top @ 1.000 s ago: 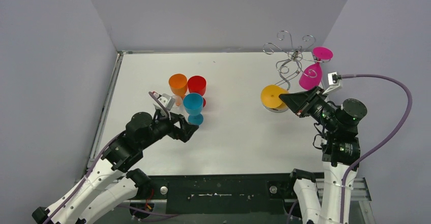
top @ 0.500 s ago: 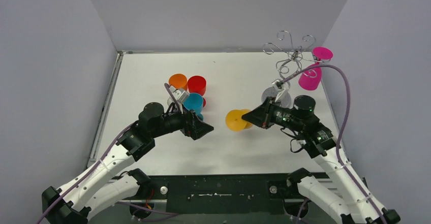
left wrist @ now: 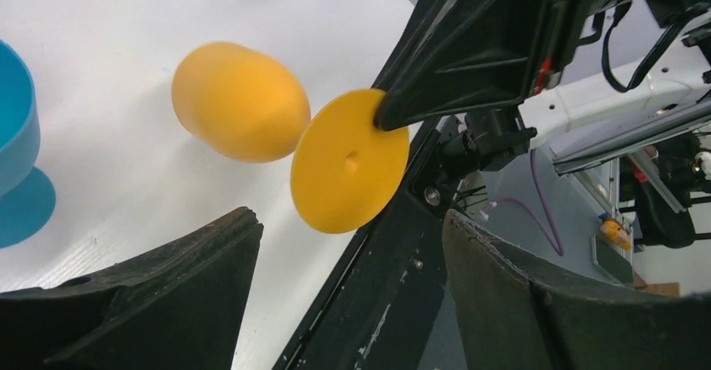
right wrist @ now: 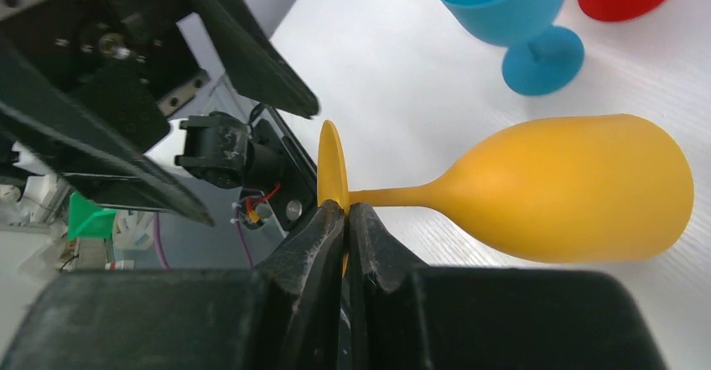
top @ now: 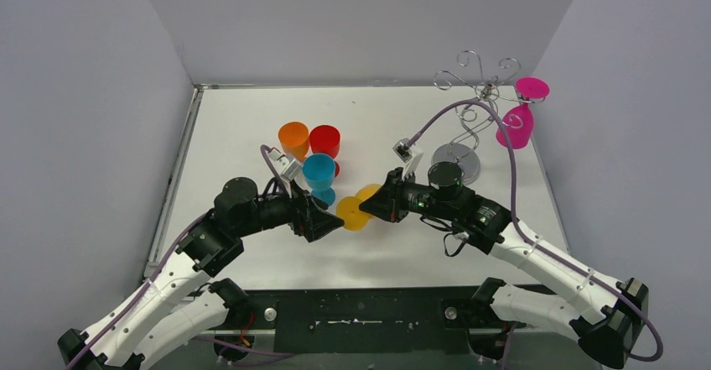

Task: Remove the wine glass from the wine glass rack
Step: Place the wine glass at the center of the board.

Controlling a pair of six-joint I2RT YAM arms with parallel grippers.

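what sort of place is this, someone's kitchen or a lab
Most likely a robot lab test cell, not a kitchen: bare grey walls box in a white table, and a left arm and right arm are bolted at its near edge.

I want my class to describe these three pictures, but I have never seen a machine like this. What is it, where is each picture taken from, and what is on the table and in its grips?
It is two robot arms bolted at the near edge of a white table, each ending in a two-finger gripper. The wide picture looks down from above and behind the arms. The other two pictures come from small cameras on the wrists. On the table stand an orange glass, a red glass and a blue glass. There is also a wire rack with a pink glass hanging upside down from it. The right gripper is shut on the foot of a yellow glass, which it holds sideways. The left gripper is open, faces that glass and holds nothing.
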